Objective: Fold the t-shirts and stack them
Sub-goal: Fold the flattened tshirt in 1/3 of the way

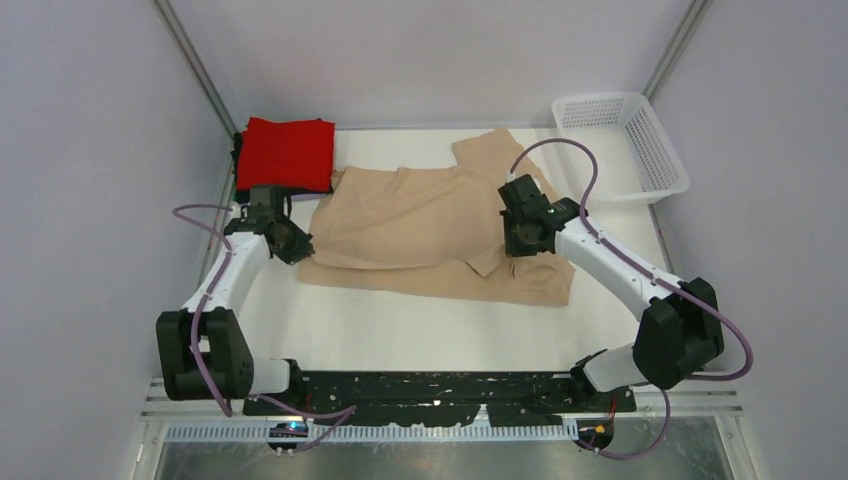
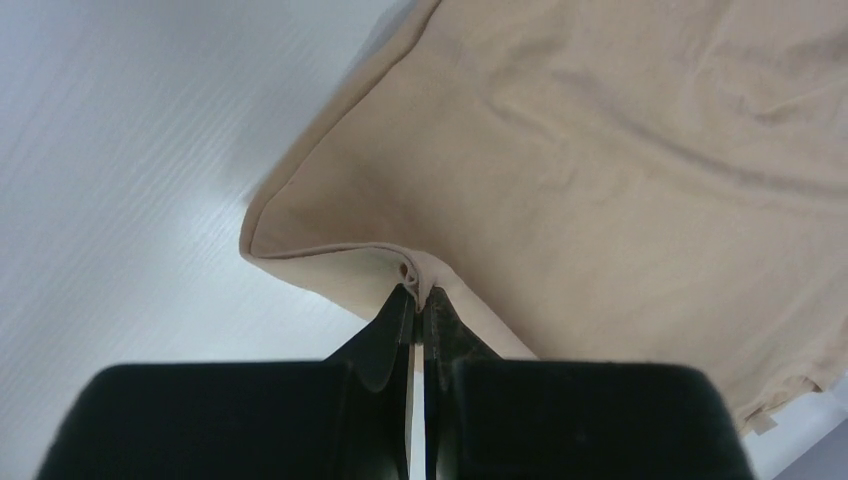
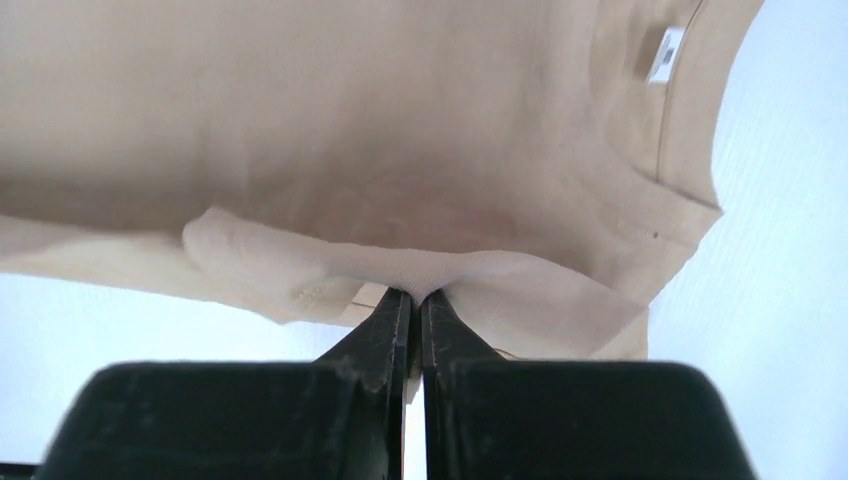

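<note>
The beige tee (image 1: 420, 225) lies mid-table, partly folded. It looks light and limp and likely to sag, so hems and folded edges seem the best holds. The left gripper (image 2: 417, 297) is closed on its left edge. The right gripper (image 3: 412, 297) is closed on a fold near the collar. The red tee (image 1: 288, 152) sits folded at far left. The white table (image 1: 420, 335) looks smooth, with room on the near side. A basket (image 1: 655, 150) stands far right.
</note>
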